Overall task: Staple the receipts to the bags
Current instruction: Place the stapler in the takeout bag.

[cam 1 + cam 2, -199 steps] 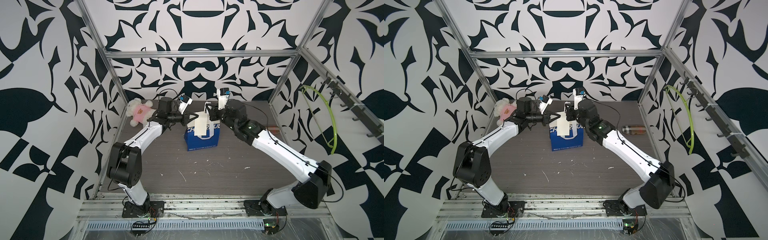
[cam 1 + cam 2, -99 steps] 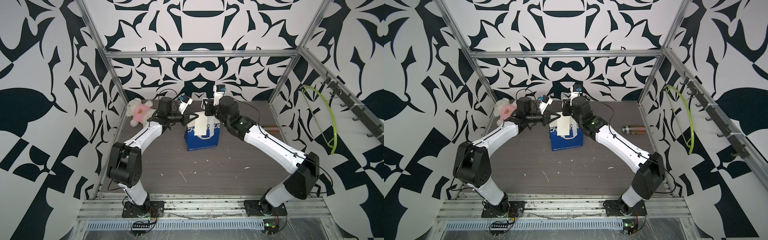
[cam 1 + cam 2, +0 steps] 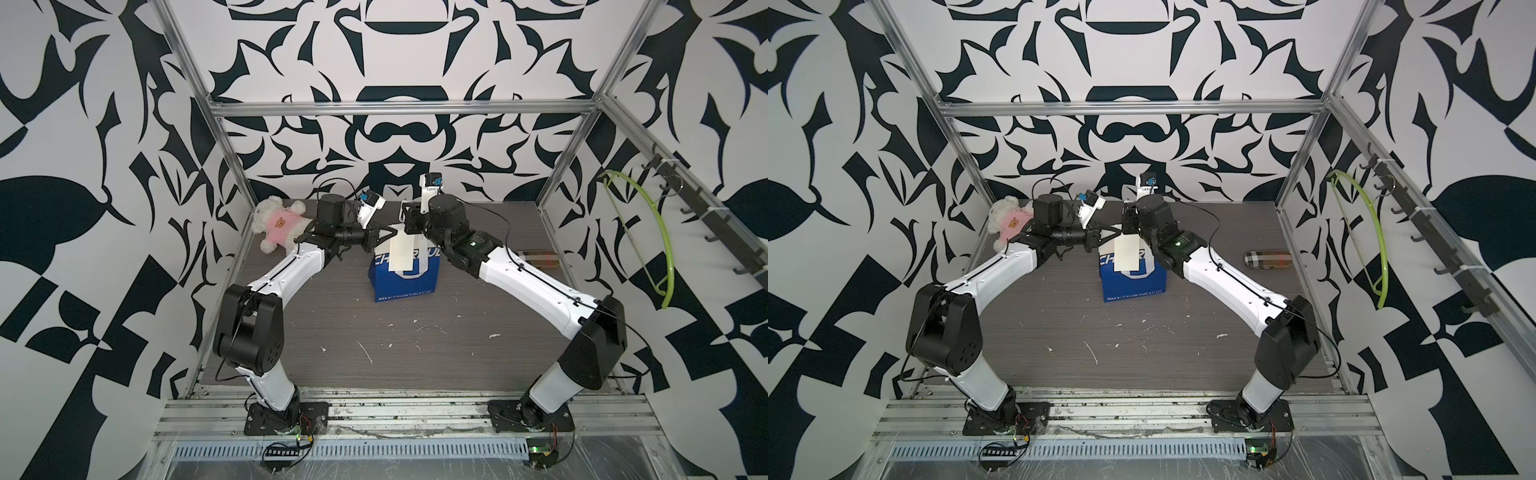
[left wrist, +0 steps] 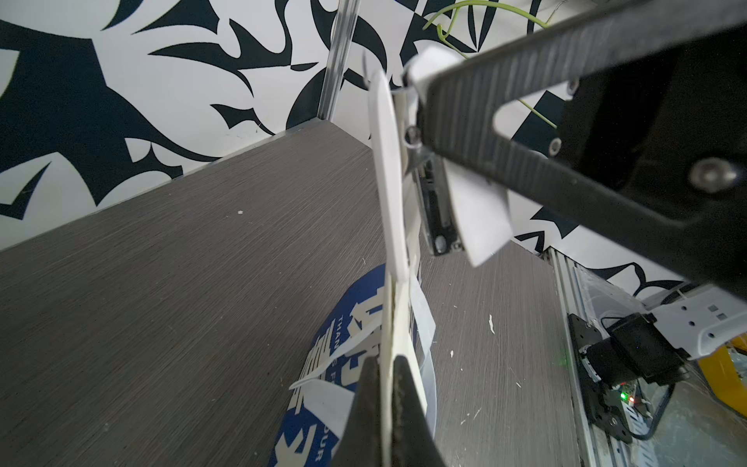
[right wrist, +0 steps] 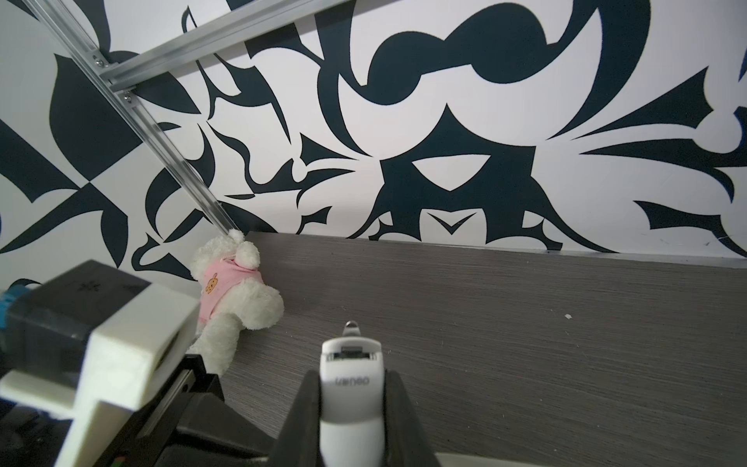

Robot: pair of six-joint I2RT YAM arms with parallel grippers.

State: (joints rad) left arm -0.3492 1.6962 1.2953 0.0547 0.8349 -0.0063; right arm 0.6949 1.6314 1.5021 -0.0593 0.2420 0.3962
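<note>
Bag, blue w/ white lettering, stands upright toward the back of the worktop, btwn the two arms, in both top views. Receipt hangs flat down the bag's front face, covering part of the lettering. Its top end sits up at the bag's top edge.

L gripper reaches in roughly level from the bag's left side. Its fingers are pressed together on thin paper: the cream receipt sheet, poss. the bag's white rim too, can't separate the layers.

R gripper comes in from the other side, above the bag top. Its fingers are clamped on either side of a small white stapler. In L wrist view the stapler sits just beside the upright paper edge, near its top. Can't tell whether paper is inside its mouth.

Elsewhere:
- plush toy in pink shirt, back-left corner
- patterned case lying near the worktop's right edge
- green hanger on the right wall rail
</note>
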